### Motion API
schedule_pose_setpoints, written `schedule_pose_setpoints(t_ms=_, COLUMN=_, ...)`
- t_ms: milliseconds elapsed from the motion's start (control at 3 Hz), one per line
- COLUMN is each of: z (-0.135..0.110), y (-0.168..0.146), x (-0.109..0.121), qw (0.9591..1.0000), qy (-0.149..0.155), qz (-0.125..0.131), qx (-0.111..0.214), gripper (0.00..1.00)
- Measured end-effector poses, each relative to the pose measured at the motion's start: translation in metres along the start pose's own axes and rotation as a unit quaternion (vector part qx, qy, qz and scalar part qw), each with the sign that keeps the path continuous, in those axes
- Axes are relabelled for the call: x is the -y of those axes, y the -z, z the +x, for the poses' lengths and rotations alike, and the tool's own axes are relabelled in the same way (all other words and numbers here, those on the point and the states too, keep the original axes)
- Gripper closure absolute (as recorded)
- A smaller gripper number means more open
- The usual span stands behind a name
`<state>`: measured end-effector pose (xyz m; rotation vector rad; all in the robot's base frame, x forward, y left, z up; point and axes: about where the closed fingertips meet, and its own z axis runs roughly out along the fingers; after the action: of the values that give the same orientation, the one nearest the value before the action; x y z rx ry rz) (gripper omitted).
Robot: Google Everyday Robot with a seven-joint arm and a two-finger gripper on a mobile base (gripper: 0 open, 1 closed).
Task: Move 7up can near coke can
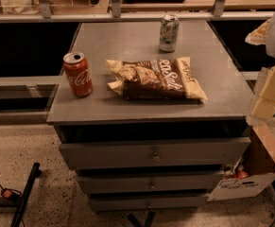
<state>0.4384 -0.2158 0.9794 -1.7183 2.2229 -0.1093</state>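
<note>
7up can (pixel 168 32) stands upright toward the back of the counter (pixel 127 41), right of centre. Coke can (pixel 78 74) stands upright near the front left edge. The two are well apart, with a chip bag (pixel 156 78) lying flat between them, nearer the front. Judging by this layout, the move has not begun.

End effector (pixel 268 93) sits at the right edge of view, beside the counter and clear of both cans. Whether it is wide or narrow: wide. It is probably held off to the side so the whole top is in sight before a reach.

7up can: slim, pale silver-green, greenish markings, silver top. A route behind the bag looks the safest.
</note>
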Motion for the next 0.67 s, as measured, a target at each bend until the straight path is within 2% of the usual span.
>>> schedule_pose_setpoints(t_ms=333, z=0.000, y=0.000, x=0.000, qw=1.0000, qy=0.000, qz=0.000, qx=0.000, gripper=0.00)
schedule_pose_setpoints(t_ms=667, z=-0.014, y=-0.003, x=0.014, qw=0.9996, qy=0.001, qz=0.007, qx=0.026, gripper=0.00)
